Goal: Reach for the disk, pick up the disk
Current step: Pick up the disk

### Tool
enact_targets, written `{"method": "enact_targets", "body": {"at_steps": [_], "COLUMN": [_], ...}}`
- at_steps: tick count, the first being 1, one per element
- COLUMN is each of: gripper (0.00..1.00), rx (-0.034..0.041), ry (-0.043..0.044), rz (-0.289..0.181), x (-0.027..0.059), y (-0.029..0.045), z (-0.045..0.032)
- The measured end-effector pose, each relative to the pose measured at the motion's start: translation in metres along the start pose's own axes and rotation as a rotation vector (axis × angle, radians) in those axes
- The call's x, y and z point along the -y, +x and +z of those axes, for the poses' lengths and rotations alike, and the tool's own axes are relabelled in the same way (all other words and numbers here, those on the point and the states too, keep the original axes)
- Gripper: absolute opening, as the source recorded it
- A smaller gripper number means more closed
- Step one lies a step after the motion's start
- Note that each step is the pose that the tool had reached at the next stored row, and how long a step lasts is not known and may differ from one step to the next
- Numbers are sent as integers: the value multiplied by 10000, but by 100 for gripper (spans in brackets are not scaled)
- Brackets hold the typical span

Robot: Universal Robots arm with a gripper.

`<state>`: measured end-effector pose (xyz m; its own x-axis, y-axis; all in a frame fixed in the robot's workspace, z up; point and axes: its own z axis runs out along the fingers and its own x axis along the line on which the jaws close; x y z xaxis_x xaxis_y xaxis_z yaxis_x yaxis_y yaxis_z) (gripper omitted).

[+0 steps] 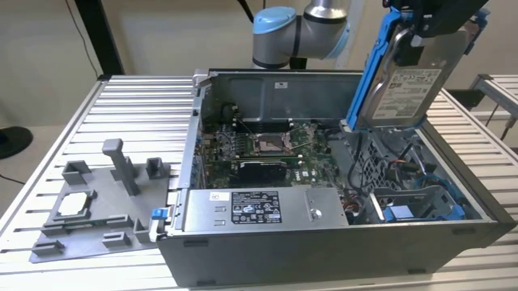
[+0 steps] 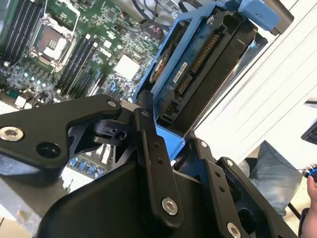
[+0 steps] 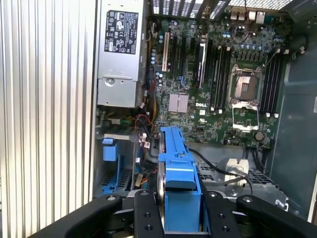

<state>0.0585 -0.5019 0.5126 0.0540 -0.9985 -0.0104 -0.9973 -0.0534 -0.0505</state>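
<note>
The disk (image 1: 409, 85), silver-grey with white label and blue frame, upright, aloft above the open case

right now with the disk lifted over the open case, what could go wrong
1. The gripper holds the disk by one end, so most of it hangs below the grip; it might swing or slip.
2. It hangs above the motherboard and the cables in the computer case; a drop could damage them.
3. Its lower edge is close to the drive cage, so sideways travel may snag.
</note>
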Motion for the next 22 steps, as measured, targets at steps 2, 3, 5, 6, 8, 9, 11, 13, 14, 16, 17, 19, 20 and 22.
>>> {"method": "enact_targets", "body": {"at_steps": [2, 3, 5, 6, 8, 9, 11, 13, 14, 16, 17, 19, 20, 22], "gripper": [0, 0, 0, 0, 0, 0, 0, 0, 0, 0, 0, 0, 0, 0], "rx": [1, 0, 3, 3, 5, 6, 7, 9, 10, 11, 13, 14, 15, 15], "ry": [-15, -24, -47, -59, -88, -104, -137, -168, -184, -215, -235, -268, -281, -303], "rz": [0, 0, 1, 1, 1, 1, 2, 2, 2, 3, 3, 3, 4, 4], "x": [6, 9, 17, 21, 31, 37, 48, 60, 66, 80, 90, 105, 112, 128], "y": [26, 40, 66, 79, 101, 112, 135, 158, 171, 197, 214, 241, 254, 281], "z": [0, 0, 0, 0, 0, 1, 1, 1, 2, 2, 2, 3, 3, 3]}}
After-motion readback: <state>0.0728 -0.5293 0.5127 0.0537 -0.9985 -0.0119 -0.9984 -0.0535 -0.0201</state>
